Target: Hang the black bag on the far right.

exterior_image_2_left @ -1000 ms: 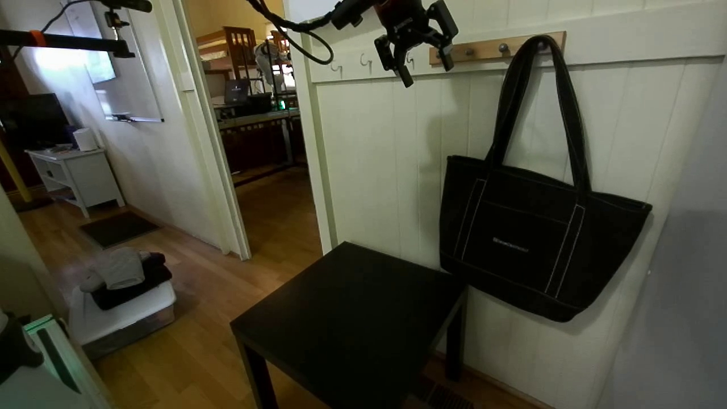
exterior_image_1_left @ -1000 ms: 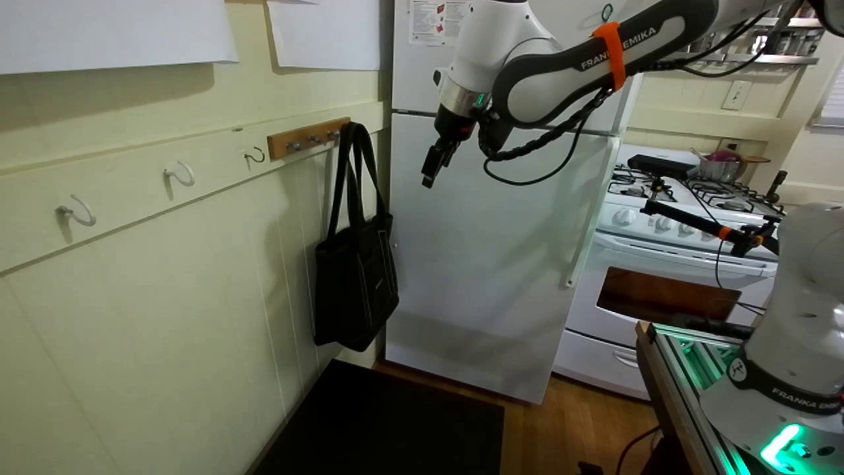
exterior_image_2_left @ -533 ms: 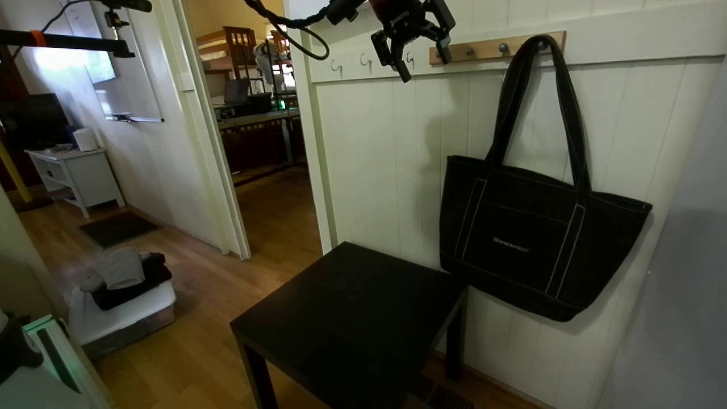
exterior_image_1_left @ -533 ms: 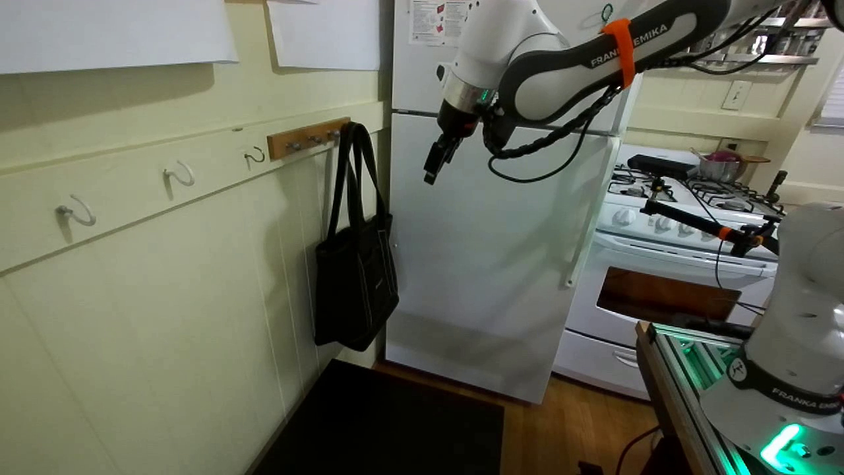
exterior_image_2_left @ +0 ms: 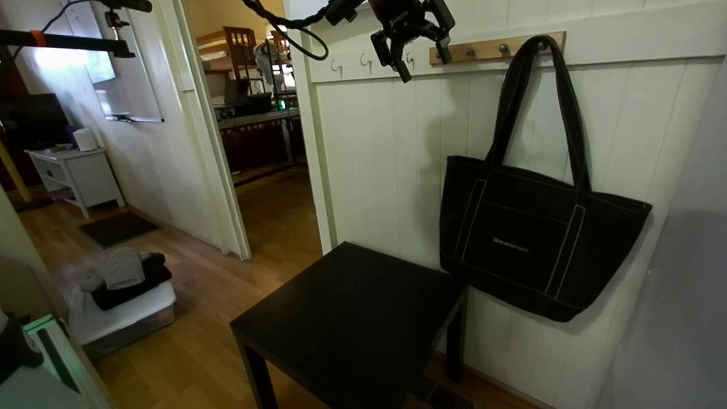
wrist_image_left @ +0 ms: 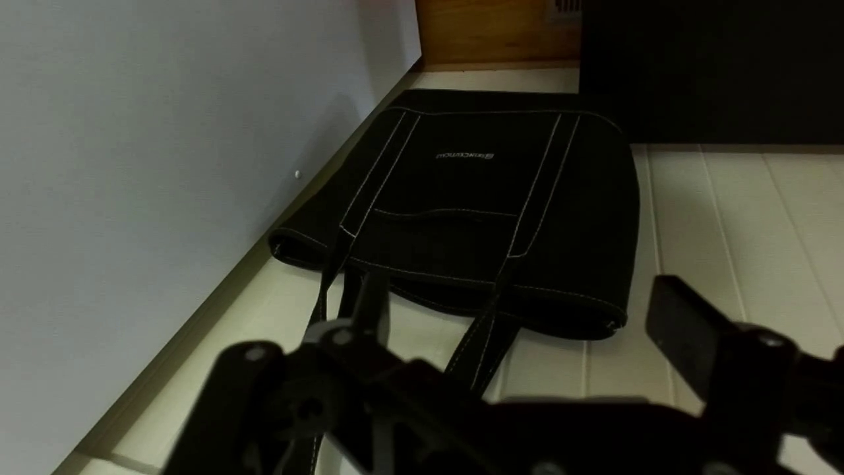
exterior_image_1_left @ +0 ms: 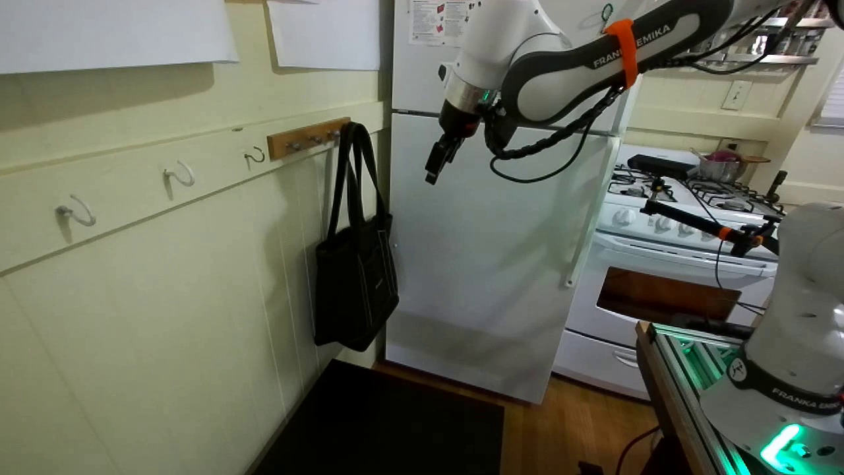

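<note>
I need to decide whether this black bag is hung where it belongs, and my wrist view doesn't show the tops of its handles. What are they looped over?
Observer: In an exterior view, the handles of the bag loop over the right-end peg of the four on the wooden rack.

Operator: That's the far right, then. From here I can't judge depth: am I touching the handles?

Observer: No. In an exterior view, a strip of the fridge shows between them and the hand, so the two are apart.
</note>
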